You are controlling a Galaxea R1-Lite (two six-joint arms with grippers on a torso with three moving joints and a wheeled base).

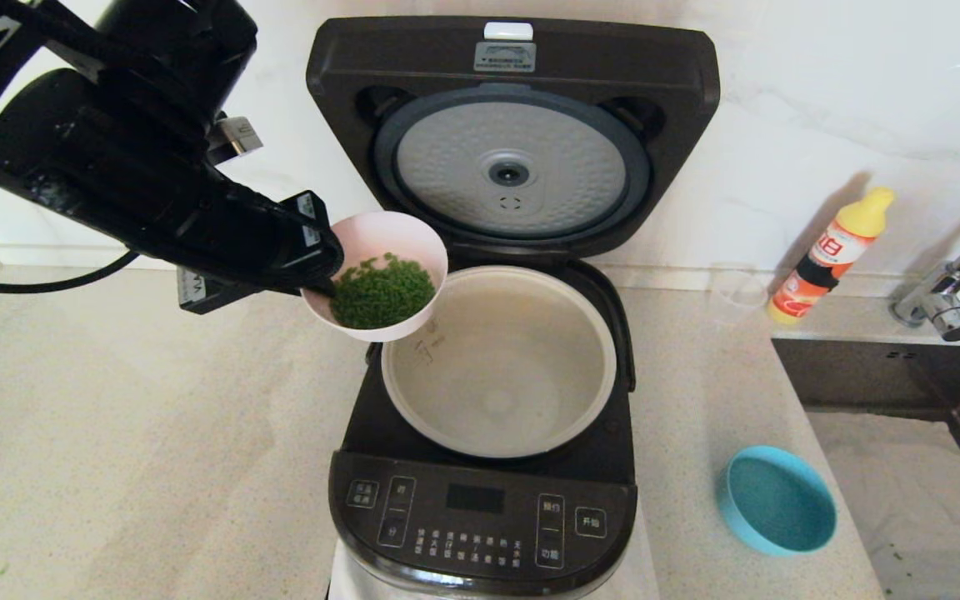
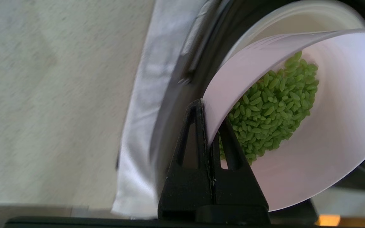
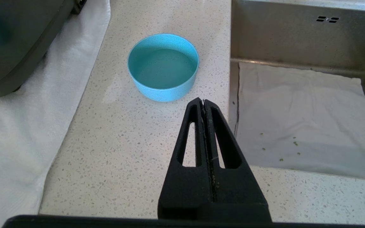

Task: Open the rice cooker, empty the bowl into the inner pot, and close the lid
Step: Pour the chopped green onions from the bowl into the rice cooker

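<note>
The black rice cooker (image 1: 480,517) stands open, its lid (image 1: 513,133) upright at the back with the dimpled silver disc showing. The pale inner pot (image 1: 498,367) sits inside and looks empty. My left gripper (image 1: 326,271) is shut on the rim of a pink bowl (image 1: 380,275) holding green grains (image 1: 382,292), tilted over the pot's left rear edge. In the left wrist view the gripper (image 2: 209,122) pinches the bowl's wall (image 2: 328,152), with the grains (image 2: 274,104) piled inside. My right gripper (image 3: 204,103) is shut and empty above the counter, near a blue bowl (image 3: 163,66).
The empty blue bowl (image 1: 776,498) sits on the counter to the right of the cooker. A yellow-capped bottle (image 1: 830,258) stands at the back right by the sink (image 1: 905,392) and tap (image 1: 951,292). A white cloth (image 3: 17,133) lies under the cooker.
</note>
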